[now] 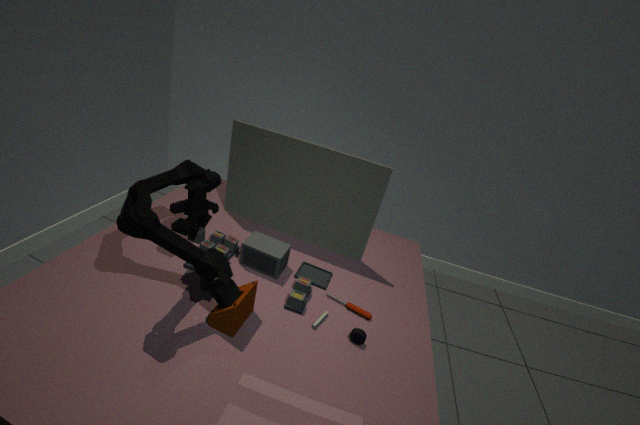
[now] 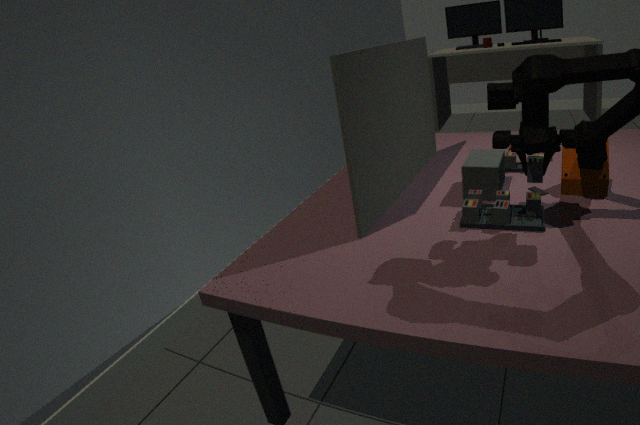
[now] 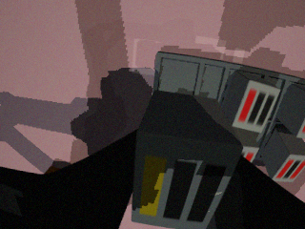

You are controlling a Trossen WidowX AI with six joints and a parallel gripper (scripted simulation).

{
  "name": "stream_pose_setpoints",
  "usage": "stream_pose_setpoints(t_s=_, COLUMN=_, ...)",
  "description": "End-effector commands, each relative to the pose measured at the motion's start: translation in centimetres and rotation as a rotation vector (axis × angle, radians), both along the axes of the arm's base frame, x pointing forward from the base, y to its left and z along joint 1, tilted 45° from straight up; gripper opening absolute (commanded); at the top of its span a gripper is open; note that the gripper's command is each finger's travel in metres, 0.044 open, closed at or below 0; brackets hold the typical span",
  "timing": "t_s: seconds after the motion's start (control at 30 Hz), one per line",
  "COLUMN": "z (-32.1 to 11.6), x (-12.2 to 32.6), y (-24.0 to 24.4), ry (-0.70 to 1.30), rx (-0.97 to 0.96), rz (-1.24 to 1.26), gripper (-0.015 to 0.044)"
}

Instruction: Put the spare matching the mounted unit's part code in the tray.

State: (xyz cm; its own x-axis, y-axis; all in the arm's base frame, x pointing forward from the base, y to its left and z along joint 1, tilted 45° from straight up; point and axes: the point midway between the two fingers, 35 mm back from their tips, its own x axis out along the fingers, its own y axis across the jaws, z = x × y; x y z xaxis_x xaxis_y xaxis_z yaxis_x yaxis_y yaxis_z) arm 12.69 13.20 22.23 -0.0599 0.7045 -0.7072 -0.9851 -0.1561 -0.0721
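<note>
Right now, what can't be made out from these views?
- Mounted unit's printed back code: not legible in any view.
- Gray block in the black gripper: its underside, turned away in the wrist view.
- Orange wedge base: mostly cut off or covered in the wrist view.
</note>
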Motion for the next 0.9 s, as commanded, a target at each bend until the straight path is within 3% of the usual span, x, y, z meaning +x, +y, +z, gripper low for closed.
stream_pose_setpoints(t_s=0.0, z=0.1, x=1.2, y=-0.2, ry=-0.004, rx=-0.004, rz=0.000, gripper=0.0000)
stream_pose_setpoints(t_s=0.87, z=-3.6, x=12.1, y=-4.5, ry=0.024, rx=-0.076, rz=-0.046, gripper=0.0000)
